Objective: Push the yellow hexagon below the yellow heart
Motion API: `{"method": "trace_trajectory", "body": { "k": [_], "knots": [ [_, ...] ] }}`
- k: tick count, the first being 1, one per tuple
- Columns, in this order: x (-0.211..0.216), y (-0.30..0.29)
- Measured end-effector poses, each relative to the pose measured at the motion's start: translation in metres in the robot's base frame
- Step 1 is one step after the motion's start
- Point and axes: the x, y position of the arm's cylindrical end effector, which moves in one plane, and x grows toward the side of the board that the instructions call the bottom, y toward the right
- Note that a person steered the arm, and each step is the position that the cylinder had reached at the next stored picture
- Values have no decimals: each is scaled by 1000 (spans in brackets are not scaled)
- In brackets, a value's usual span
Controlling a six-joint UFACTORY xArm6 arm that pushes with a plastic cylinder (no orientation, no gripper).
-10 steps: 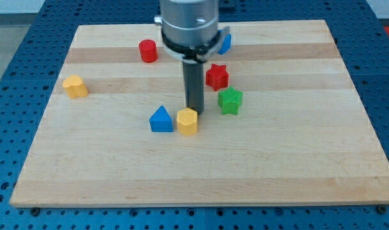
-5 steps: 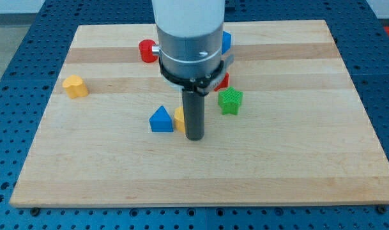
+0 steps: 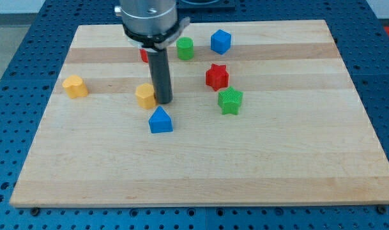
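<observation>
The yellow hexagon (image 3: pixel 144 96) lies left of the board's middle, above the blue triangle (image 3: pixel 160 120). My tip (image 3: pixel 163 101) touches the hexagon's right side. The yellow heart (image 3: pixel 74 85) sits near the board's left edge, well to the left of the hexagon and slightly higher in the view. The rod hangs from the arm's grey head at the view's top.
A red block (image 3: pixel 144 55) is mostly hidden behind the rod. A green cylinder (image 3: pixel 185 48) and a blue cube (image 3: pixel 221 41) sit near the top. A red star (image 3: pixel 216 76) and a green star (image 3: pixel 230 100) lie right of the middle.
My tip went round the hexagon's right side and pushed it up and to the left, from beside the blue triangle to above it. The arm moved left, uncovering the green cylinder.
</observation>
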Motion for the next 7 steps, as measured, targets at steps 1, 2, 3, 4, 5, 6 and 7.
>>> {"method": "trace_trajectory", "body": {
  "k": [1,2,3,4,5,6,7],
  "knots": [
    [-9,-48],
    [-8,-91],
    [-6,-104],
    [7,-106],
    [9,-120],
    [3,-129],
    [1,-133]
  ]
}}
